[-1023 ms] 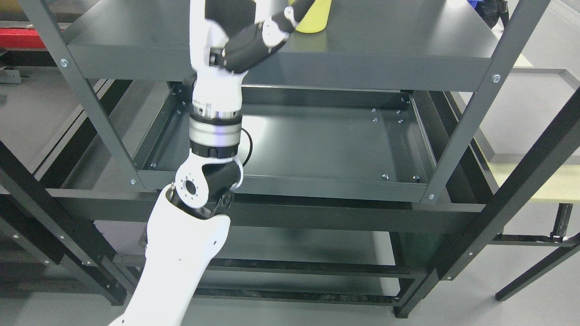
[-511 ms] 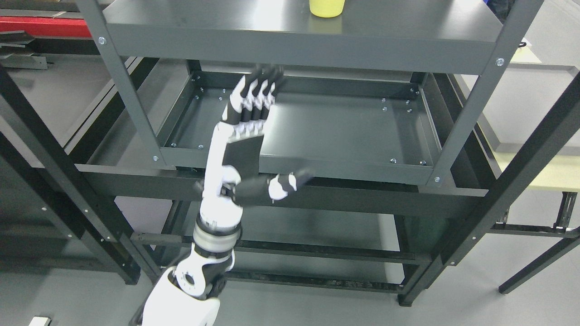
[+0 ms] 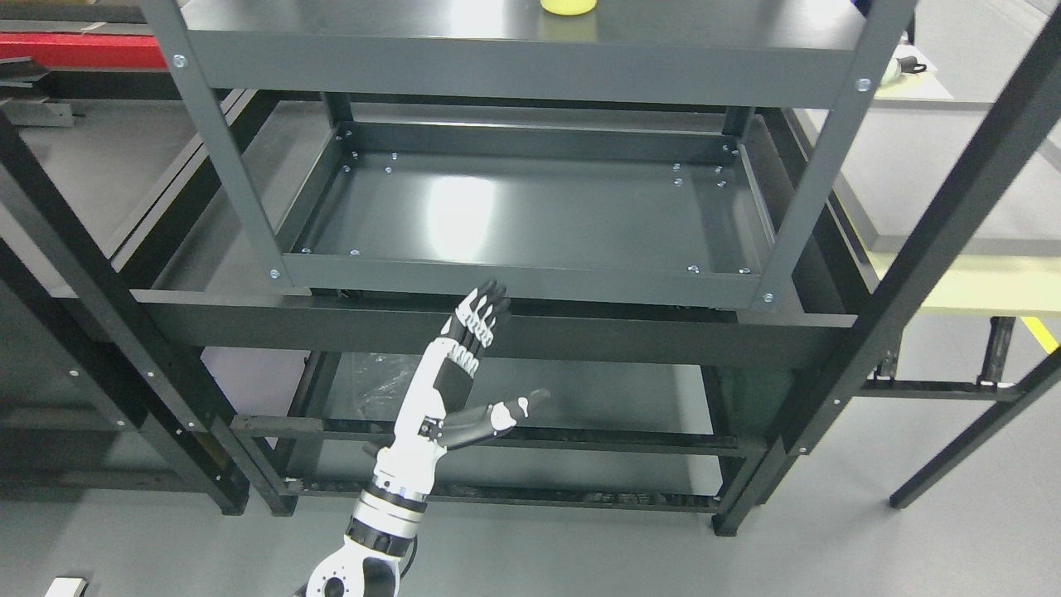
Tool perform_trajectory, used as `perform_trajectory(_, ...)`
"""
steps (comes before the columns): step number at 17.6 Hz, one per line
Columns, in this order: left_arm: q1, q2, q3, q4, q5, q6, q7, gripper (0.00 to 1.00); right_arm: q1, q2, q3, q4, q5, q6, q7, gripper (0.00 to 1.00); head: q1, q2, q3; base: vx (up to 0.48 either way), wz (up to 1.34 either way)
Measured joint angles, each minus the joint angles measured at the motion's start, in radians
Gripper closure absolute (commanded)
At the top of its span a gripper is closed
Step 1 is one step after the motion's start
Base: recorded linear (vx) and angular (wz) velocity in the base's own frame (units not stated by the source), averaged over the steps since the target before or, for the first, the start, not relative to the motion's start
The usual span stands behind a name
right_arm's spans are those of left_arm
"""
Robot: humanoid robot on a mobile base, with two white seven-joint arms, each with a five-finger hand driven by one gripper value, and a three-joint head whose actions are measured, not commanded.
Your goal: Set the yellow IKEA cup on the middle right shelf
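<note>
The yellow cup (image 3: 568, 6) stands on the upper shelf (image 3: 530, 41) of the dark metal rack, only its base showing at the picture's top edge. My left hand (image 3: 489, 365) is far below it, in front of the rack's lower crossbeam, open with fingers straight up and thumb out to the right, holding nothing. Its white arm rises from the bottom edge left of the middle. The right arm does not show.
A lower tray shelf (image 3: 530, 215) lies under the upper one, framed by grey posts (image 3: 224, 157). Black frame beams (image 3: 953, 224) run diagonally at right and left. A pale table (image 3: 970, 282) stands at the right, grey floor below.
My left hand has let go of the cup and drawn back down and away from the rack, fingers straight and together. The camera has pulled back, so the rack looks smaller and higher.
</note>
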Motion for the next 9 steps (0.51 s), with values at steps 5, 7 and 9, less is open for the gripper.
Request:
perform_trajectory(5, 0.061, -0.014, 0.066, 0.011, -0.039, 0.123, 0.0, 0.01, 0.0, 0.0, 0.0, 0.0, 0.0, 0.0, 0.0, 0.01, 0.0, 0.0, 0.0, -0.014, -0.06)
perform_trajectory(7, 0.082, -0.017, 0.092, 0.001, -0.047, 0.183, 0.003, 0.01, 0.0, 0.0, 0.0, 0.0, 0.0, 0.0, 0.0, 0.01, 0.0, 0.0, 0.0, 0.009, 0.04)
perform_trajectory(9, 0.096, -0.02, 0.12, -0.012, -0.052, 0.214, 0.014, 0.01, 0.0, 0.0, 0.0, 0.0, 0.0, 0.0, 0.0, 0.01, 0.0, 0.0, 0.0, 0.004, 0.02)
